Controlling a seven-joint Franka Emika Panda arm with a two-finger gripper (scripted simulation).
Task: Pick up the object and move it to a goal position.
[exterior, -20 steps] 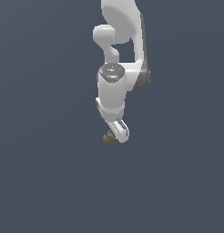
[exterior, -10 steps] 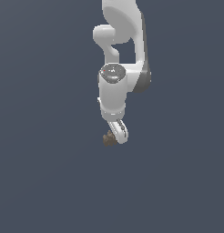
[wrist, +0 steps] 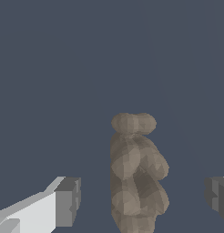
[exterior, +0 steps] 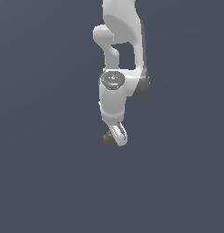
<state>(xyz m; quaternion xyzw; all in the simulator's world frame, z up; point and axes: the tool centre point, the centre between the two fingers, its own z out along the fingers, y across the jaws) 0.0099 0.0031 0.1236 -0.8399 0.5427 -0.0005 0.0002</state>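
Lying between end effector (wrist: pixel 142 198) fingers: object (wrist: pixel 136 175)

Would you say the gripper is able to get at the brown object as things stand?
Probably yes: the brown object stands between the open gripper's fingers, gaps on both sides, nothing in the way.

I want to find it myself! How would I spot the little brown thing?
Find the big white robot arm and follow it down to the claw at its tip. There sits the object between the open grey fingers, touching neither. It is the only brown, lumpy thing; everything else is smooth white or grey.
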